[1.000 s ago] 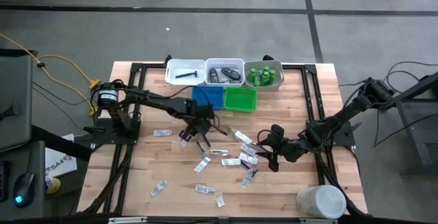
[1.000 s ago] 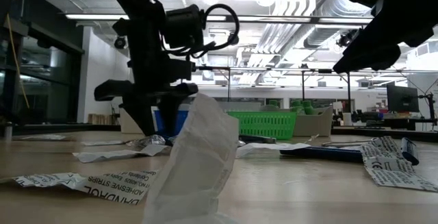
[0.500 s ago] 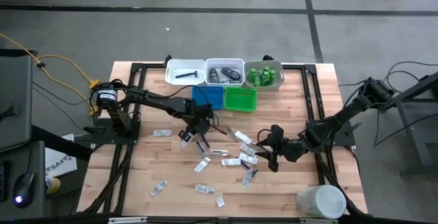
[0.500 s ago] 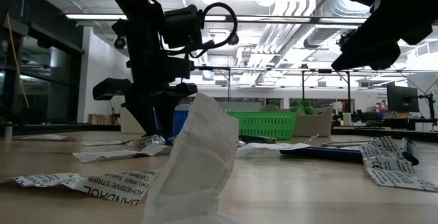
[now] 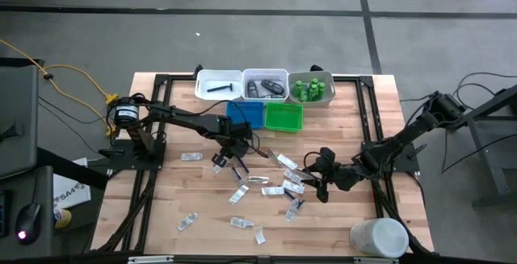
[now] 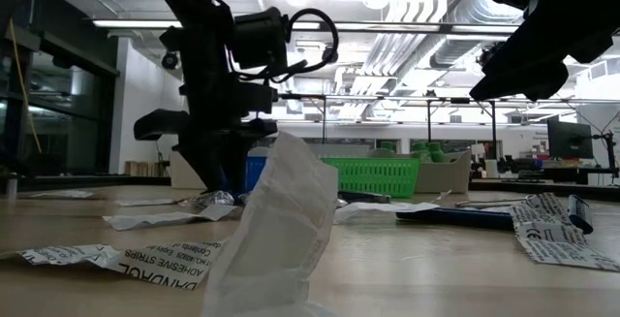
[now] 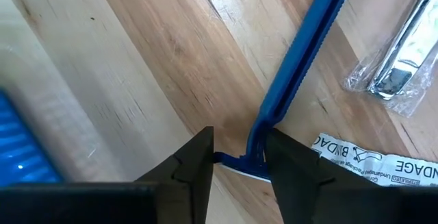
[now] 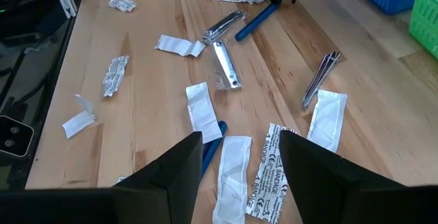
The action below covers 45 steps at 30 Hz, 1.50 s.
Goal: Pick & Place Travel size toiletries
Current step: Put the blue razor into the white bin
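Note:
My left gripper (image 5: pixel 234 161) stands at the table's middle, fingers pointing down, shut on a blue stick-shaped item with a crosswise head (image 7: pixel 301 66) that lies flat on the wood. My right gripper (image 5: pixel 317 179) hovers open over the right-hand scatter of white flat packets (image 8: pixel 229 162) and touches none of them. Clear packets holding metal pieces (image 8: pixel 224 65) and more white packets (image 5: pixel 242 193) lie flat around the table's middle. Green bottles (image 5: pixel 311 89), dark grey pieces (image 5: pixel 265 86) and a black stick (image 5: pixel 218 87) sit in the far trays. My left gripper pinches the blue item at its head end (image 7: pixel 239 161), one finger (image 7: pixel 195 159) on each side, coming from above and pointing down. The handle runs away from the fingers along the table, and the whole item lies on the wood.
Three pale trays line the far edge (image 5: pixel 218 77), with a blue tray (image 5: pixel 257 117) and a green tray (image 5: pixel 283 117) in front of them. A large white cylindrical container (image 5: pixel 378 238) stands at the near right corner. Black frame rails (image 5: pixel 145 183) run along both sides.
In the low view my left gripper's fingers have drawn closer together over the blue item's end; the blue tray no longer shows between them. The arm has otherwise stayed in place, and the blue item has not left the table.

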### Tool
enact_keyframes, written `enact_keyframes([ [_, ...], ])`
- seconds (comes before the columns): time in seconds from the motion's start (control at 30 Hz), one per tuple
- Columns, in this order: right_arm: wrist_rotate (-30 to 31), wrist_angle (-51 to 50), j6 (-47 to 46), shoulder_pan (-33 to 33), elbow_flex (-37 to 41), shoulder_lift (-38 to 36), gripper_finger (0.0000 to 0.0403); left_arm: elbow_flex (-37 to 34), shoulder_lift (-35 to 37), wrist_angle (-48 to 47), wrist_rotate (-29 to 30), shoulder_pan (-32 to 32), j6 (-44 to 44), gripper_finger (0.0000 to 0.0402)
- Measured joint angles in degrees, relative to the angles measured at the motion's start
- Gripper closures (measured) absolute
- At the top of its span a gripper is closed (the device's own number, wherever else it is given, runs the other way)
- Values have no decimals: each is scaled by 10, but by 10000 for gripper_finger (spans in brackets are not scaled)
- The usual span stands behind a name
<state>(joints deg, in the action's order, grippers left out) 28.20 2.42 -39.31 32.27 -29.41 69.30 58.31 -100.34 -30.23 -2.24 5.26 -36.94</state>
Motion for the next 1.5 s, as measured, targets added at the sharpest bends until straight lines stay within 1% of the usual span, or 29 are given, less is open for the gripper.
enact_keyframes([
  [0.23,-1,0,0,0,0,0,215,33,-4,-24,1,0,14,270],
  [0.43,-6,0,7,0,0,0,215,35,-3,-31,5,0,23,265],
  [0.53,-7,0,10,0,0,0,215,35,-3,-31,5,0,29,247],
  [0.7,-7,0,14,0,0,0,215,35,-2,-30,5,0,41,199],
  [0.77,-7,0,15,0,0,0,215,36,-2,-30,5,0,42,185],
  [0.83,-7,0,15,0,0,0,215,36,-2,-30,5,0,45,178],
  [1.0,-12,0,15,0,0,0,215,36,-1,-42,5,0,65,176],
  [1.2,-12,0,13,0,0,0,215,36,-1,-54,18,0,123,176],
  [1.5,-12,-2,7,0,0,0,215,36,0,-55,75,0,291,176],
])
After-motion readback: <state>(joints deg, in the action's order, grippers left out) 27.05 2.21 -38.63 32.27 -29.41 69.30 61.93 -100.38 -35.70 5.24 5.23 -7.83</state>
